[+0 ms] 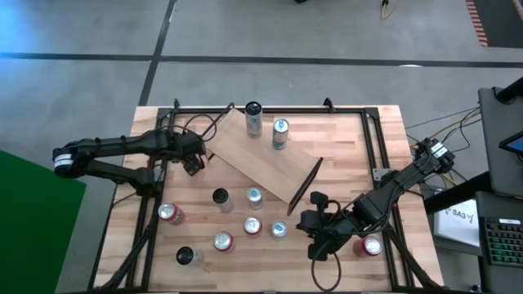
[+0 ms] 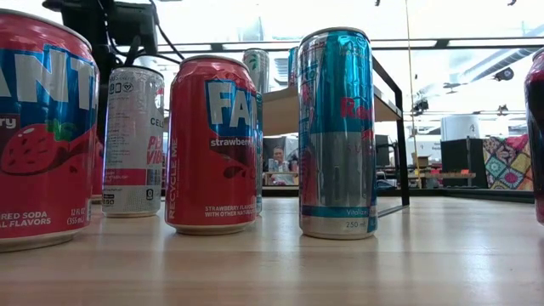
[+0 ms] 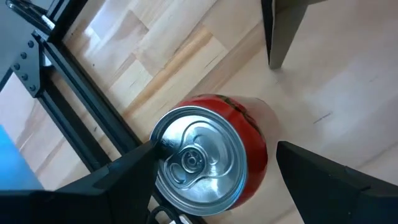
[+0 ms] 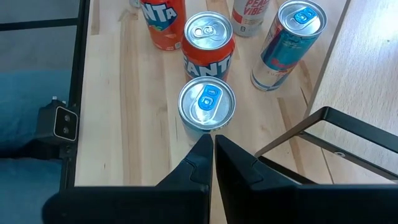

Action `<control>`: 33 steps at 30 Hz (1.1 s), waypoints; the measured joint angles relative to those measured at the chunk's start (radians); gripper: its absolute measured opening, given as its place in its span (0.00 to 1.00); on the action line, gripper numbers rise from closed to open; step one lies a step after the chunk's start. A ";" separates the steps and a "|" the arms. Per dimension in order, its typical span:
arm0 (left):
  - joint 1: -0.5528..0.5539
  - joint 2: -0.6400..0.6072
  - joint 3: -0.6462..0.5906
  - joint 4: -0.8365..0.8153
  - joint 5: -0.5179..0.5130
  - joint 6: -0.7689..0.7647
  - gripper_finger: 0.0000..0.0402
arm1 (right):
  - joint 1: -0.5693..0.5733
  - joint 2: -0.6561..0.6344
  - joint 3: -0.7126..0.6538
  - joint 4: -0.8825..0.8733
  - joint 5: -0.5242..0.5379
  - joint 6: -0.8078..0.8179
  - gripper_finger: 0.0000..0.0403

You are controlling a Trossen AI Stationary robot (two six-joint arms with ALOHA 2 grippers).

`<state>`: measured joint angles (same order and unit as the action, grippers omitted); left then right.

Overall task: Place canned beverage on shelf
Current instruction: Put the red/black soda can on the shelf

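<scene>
We look down on a pale butcher-block surface (image 1: 343,155) edged by a black frame, with grey floor (image 1: 327,33) around it and a green patch off its left side. From the low view, the room beyond is bright, with dark equipment and a patterned cloth far back. At the left, the left hand (image 1: 194,161) hangs over the surface just beside the near corner of the shelf (image 1: 261,163). Its fingers stand wide on either side of the red can (image 3: 208,155): one fingertip (image 3: 149,152) meets the can's rim and the other stays clear of it. The can stands upright on the surface, near a black shelf leg, and from above the hand hides it. The shelf lies at a slant across the middle, with two cans (image 1: 253,118) standing at its far end. In front of it is a loose group of upright cans (image 1: 252,226). Further right, the right hand (image 1: 315,237) hovers high near the front edge with its fingers pressed together and holding nothing. A blue-topped can (image 4: 206,102) stands just ahead of it, and another red can (image 1: 372,245) stands to its right.
</scene>
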<state>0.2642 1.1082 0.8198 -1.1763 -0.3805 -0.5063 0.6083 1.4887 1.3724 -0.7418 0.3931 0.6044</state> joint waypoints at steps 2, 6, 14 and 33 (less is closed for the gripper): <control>0.000 0.000 0.007 0.000 0.005 -0.001 0.76 | 0.000 0.000 0.000 0.000 0.000 0.000 0.02; 0.000 0.002 0.036 -0.003 0.045 -0.009 0.76 | 0.000 0.000 0.000 0.000 0.000 0.000 0.02; 0.000 0.004 0.111 -0.075 0.074 -0.013 0.76 | 0.000 0.000 0.000 0.000 0.000 0.005 0.02; 0.015 0.003 0.084 -0.030 0.050 0.047 0.76 | 0.000 0.000 0.000 0.000 -0.002 0.014 0.02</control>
<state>0.2792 1.1114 0.9039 -1.2060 -0.3308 -0.4591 0.6083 1.4887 1.3726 -0.7418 0.3914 0.6183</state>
